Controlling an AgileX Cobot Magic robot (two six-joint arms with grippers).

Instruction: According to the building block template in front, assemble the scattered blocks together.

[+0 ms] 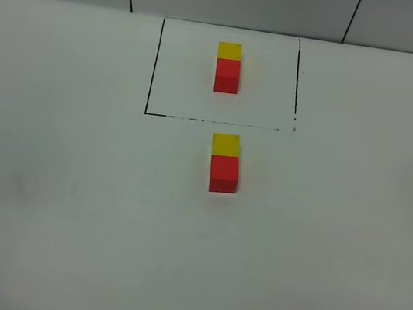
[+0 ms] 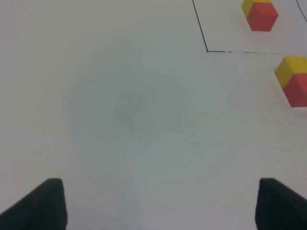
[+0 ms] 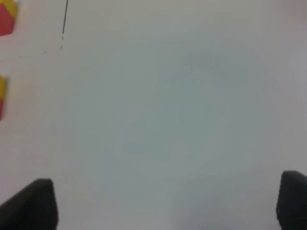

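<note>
On the white counter [image 1: 57, 202], the template pair [image 1: 228, 67] sits inside the black drawn rectangle [image 1: 154, 68] at the far side: a yellow cube touching a red cube, the yellow one farther from me. Just outside the near edge of that rectangle stand the two loose blocks, the yellow block [image 1: 225, 145] and the red block [image 1: 224, 174], touching each other in the same order and lined up roughly with the template, slightly to its right in the high view. My left end effector [image 2: 156, 203] is released: its two dark fingertips stand wide apart over bare counter with nothing between them, and both cube pairs lie well ahead of it and to its right. My right end effector [image 3: 165, 203] is likewise released, fingertips spread wide and empty over bare counter; the cubes show only at the edge of its wrist view, well apart from it. Neither end effector appears in the high view.
</note>
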